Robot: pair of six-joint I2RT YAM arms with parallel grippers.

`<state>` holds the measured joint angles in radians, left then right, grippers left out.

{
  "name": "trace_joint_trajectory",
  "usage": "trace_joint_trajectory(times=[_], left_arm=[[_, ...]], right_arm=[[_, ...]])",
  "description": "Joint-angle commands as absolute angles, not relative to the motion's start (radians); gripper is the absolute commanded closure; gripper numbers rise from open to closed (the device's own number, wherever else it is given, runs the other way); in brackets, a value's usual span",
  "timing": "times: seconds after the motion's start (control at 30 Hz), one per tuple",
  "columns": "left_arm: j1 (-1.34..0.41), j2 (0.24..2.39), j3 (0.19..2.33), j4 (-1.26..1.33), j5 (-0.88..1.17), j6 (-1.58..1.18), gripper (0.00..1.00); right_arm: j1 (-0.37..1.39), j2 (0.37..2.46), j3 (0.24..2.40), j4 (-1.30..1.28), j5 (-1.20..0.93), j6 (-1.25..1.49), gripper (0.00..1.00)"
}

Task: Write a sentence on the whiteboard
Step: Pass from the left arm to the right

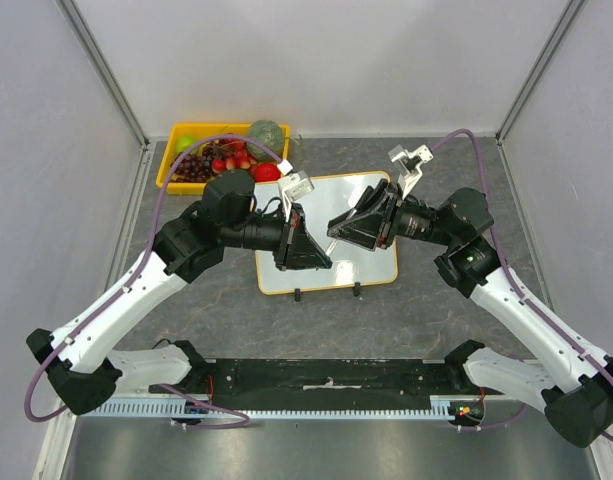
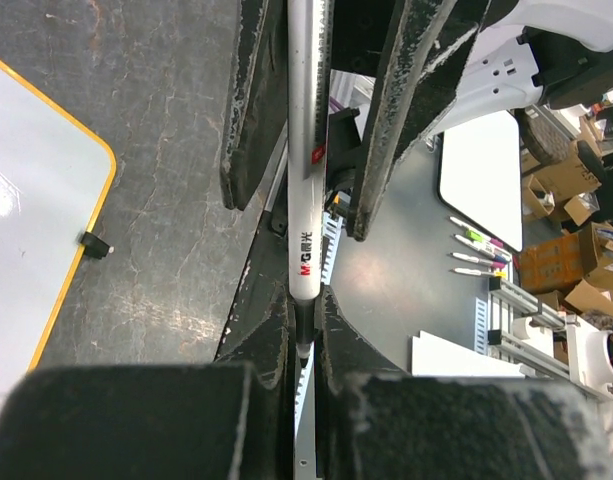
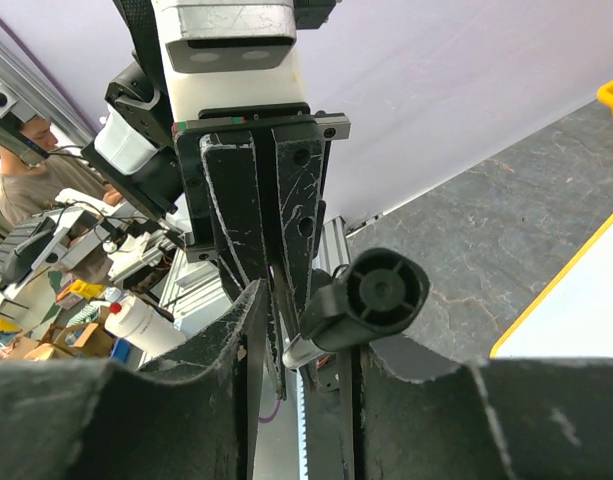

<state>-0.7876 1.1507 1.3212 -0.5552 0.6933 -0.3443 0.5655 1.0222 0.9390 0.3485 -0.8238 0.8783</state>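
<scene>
Whiteboard (image 1: 336, 272) is found lying flat on the dark table (image 1: 426, 320), directly below both grippers, which are placed tip to tip over its middle. From above, most of its white face is covered by them. Its orange-yellow frame is seen around it, and 2 small black clips (image 1: 298, 294) are fixed on the edge nearest to the arm bases, below the left gripper (image 1: 311, 250).

The left gripper is clenched on a white marker (image 2: 304, 200). In the left wrist view the marker is pinched by its black tip between the 2 fingers and is pointed straight ahead of them, with a red and black print on it. A rounded corner of the whiteboard (image 2: 26, 200) is shown to the left of this gripper, with 1 clip (image 2: 94, 244) on its frame.

The right gripper (image 1: 348, 226) is placed opposite, and its 2 fingers (image 2: 248, 100) are set on both sides of the far part of the marker. In the right wrist view the black end (image 3: 381, 290) of the marker is seen between these fingers, nearer to the right one. It is not pressed by them.

A yellow tray (image 1: 169, 165) with fruit is located beyond the left gripper, behind its wrist, at the far side of the table.
</scene>
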Motion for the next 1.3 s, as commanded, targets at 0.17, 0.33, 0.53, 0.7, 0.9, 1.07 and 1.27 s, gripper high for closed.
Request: trace_joint_trajectory(times=[0.17, 0.33, 0.53, 0.7, 0.9, 1.07, 1.27], left_arm=[[-0.79, 1.129, 1.356, -0.561, 0.744, -0.305, 0.98], [-0.79, 1.123, 1.355, -0.563, 0.752, -0.307, 0.98], [-0.79, 1.118, 1.358, -0.571, 0.758, -0.302, 0.98], [-0.79, 1.12, 1.358, -0.584, 0.775, -0.293, 0.98], [-0.79, 1.124, 1.362, -0.617, 0.785, -0.273, 0.98], [-0.792, 1.131, 1.376, -0.655, 0.792, -0.252, 0.98], [-0.79, 1.143, 1.362, -0.664, 0.819, -0.247, 0.98]], right_arm=[[0.566, 0.985, 0.953, 0.241, -0.825, 0.793, 0.3], [0.566, 0.986, 0.95, 0.239, -0.828, 0.795, 0.35], [0.565, 0.991, 0.953, 0.25, -0.856, 0.799, 0.68], [0.565, 0.994, 0.953, 0.236, -0.906, 0.79, 0.72], [0.565, 1.002, 0.96, 0.212, -0.971, 0.772, 0.76], [0.563, 1.002, 0.965, 0.186, -0.986, 0.749, 0.58], [0.564, 1.005, 0.965, 0.178, -0.992, 0.744, 0.6]])
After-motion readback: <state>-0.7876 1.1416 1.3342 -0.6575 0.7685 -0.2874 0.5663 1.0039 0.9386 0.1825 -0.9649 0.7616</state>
